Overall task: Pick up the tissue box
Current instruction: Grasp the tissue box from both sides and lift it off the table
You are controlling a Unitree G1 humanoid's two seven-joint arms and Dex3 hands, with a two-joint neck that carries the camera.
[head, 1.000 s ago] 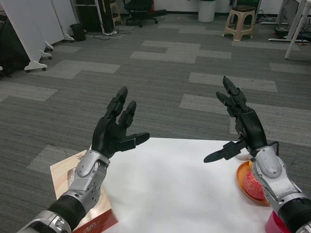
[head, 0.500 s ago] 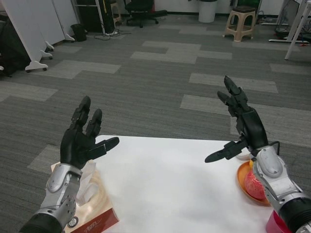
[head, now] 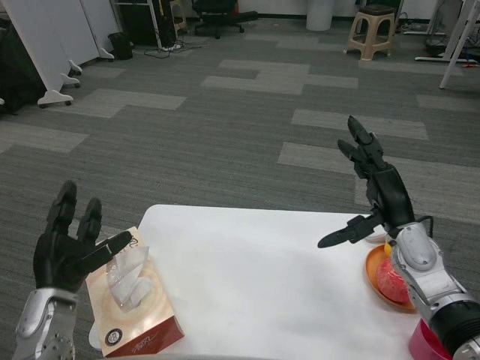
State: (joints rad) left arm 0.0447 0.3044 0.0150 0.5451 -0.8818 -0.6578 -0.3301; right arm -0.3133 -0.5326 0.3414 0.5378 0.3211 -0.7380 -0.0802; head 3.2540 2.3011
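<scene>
Tissue box (head: 135,304) lies at table's (head: 255,277) front-left corner (white tissue poking up) | left hand (head: 66,251) spread, empty, just left of it | right hand (head: 375,195) spread above orange plate (head: 379,289).

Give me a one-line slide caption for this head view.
Open left hand raised beside the tissue box on the white table; open right hand raised opposite.

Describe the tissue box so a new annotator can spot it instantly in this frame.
Start at the white table and go to its near left corner, next to the open left hand. The tissue box lies there, a long peach carton with a red side band and white tissue poking out of a clear top slot. The other things on the table, including an orange plate and something pink, lie at the far right.
</scene>
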